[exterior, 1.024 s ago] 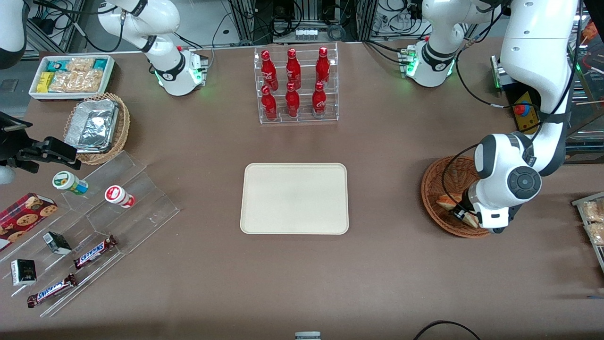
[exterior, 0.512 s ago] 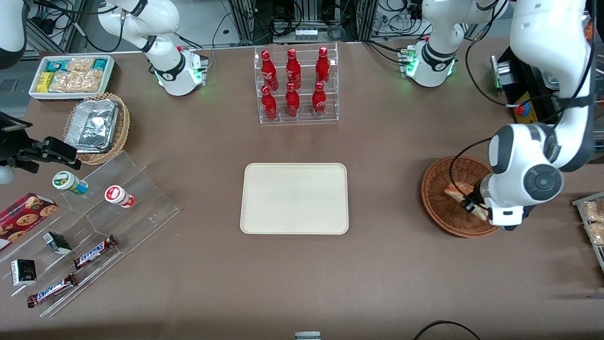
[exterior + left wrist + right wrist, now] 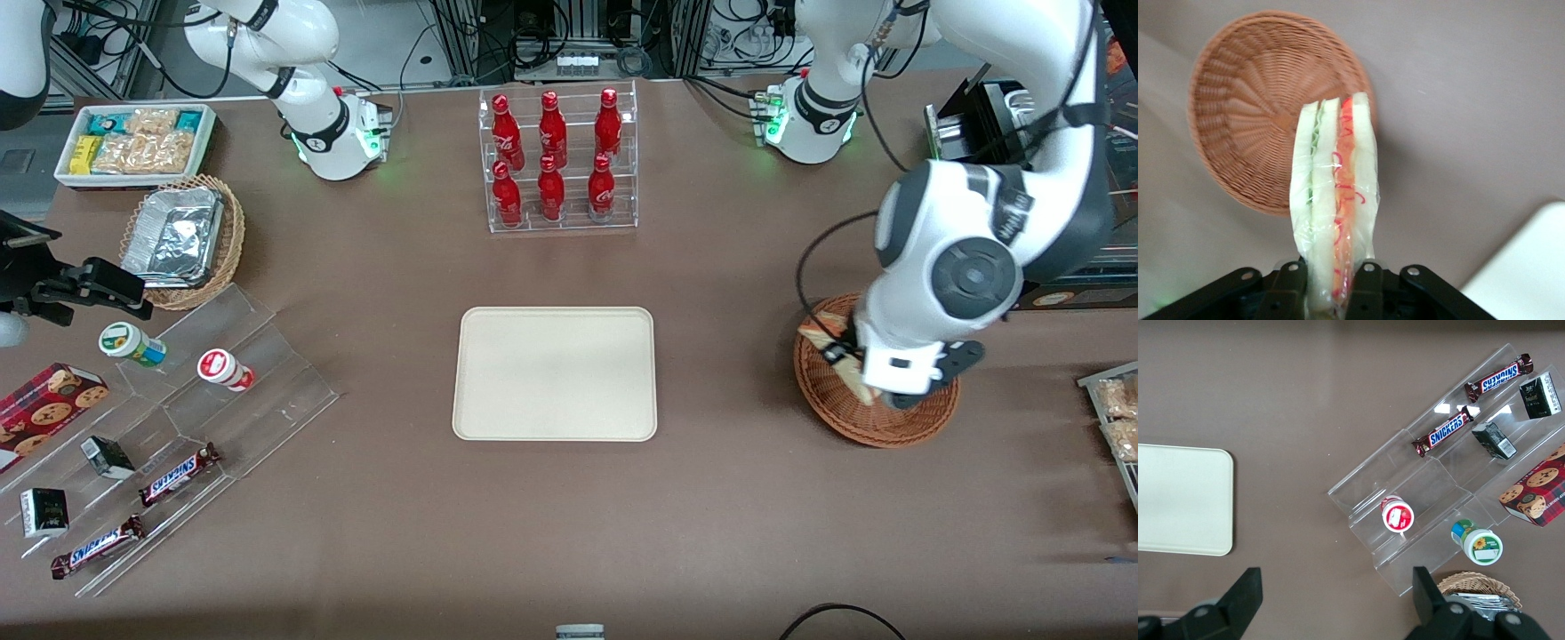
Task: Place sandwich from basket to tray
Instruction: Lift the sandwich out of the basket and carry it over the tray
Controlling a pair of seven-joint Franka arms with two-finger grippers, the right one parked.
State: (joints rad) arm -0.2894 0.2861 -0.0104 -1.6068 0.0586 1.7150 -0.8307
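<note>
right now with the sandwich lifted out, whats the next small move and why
Probably carry it sideways toward the tray. The gripper is shut on the sandwich, which hangs clear above the basket; the basket looks bare inside, and the tray lies toward the parked arm's end with nothing on it.

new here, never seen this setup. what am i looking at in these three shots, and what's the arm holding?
Two white robot arms stand on a brown table; only one works. One picture looks down from the front; the other two come from cameras on each arm's wrist. The working arm's gripper is shut on a wrapped sandwich, held up over the reddish woven basket, which the wrist camera shows bare. The cream tray lies at mid-table with nothing on it. Also there: a rack of red bottles, clear shelves with snacks, and a bin of packets.
</note>
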